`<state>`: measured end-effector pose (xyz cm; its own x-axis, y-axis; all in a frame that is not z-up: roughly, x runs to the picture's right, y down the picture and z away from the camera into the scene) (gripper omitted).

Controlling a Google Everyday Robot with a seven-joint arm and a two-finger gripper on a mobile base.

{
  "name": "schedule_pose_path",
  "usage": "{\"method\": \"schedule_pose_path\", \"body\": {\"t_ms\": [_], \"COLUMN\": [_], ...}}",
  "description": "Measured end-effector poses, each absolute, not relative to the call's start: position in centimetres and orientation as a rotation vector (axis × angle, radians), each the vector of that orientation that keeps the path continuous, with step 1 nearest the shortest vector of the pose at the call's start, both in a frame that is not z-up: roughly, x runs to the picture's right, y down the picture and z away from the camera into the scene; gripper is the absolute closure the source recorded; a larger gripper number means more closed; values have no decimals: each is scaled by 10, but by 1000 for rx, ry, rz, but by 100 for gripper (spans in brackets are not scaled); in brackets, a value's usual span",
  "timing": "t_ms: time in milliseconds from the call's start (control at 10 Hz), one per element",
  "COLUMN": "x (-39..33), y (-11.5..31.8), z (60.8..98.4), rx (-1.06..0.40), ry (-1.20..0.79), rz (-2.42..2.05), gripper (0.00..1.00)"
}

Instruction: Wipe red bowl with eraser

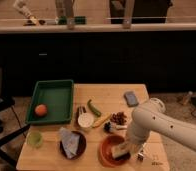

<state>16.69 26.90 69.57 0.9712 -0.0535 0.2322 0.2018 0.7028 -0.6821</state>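
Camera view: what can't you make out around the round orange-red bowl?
1. Round orange-red bowl: camera view, its right side is hidden by the white arm and the gripper, which is down inside the bowl.
2. Pale cream rectangular eraser: camera view, too small to tell whether it touches the bowl's floor.
3. White arm: cut off by the right edge.

The white arm reaches in from the right, and its end effector [126,148] sits low over the red bowl [104,150] at the front of the counter [111,95], right at the pale eraser [119,150] inside that bowl. To the left are a darker bowl with a pale cloth [71,143] and a green tray [55,95] holding a round orange object [40,110]. A blue-grey block [131,98] lies well apart, toward the far right.
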Motion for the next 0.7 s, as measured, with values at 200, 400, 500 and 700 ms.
{"method": "schedule_pose_path", "body": {"t_ms": [200, 400, 500, 700], "x": [174, 172, 170, 163], "y": [265, 258, 256, 254], "z": [706, 719, 724, 731], "rx": [-786, -790, -793, -803], "ry": [-199, -214, -223, -239], "rz": [-132, -124, -122, -133], "gripper": [96, 96, 96, 96]}}
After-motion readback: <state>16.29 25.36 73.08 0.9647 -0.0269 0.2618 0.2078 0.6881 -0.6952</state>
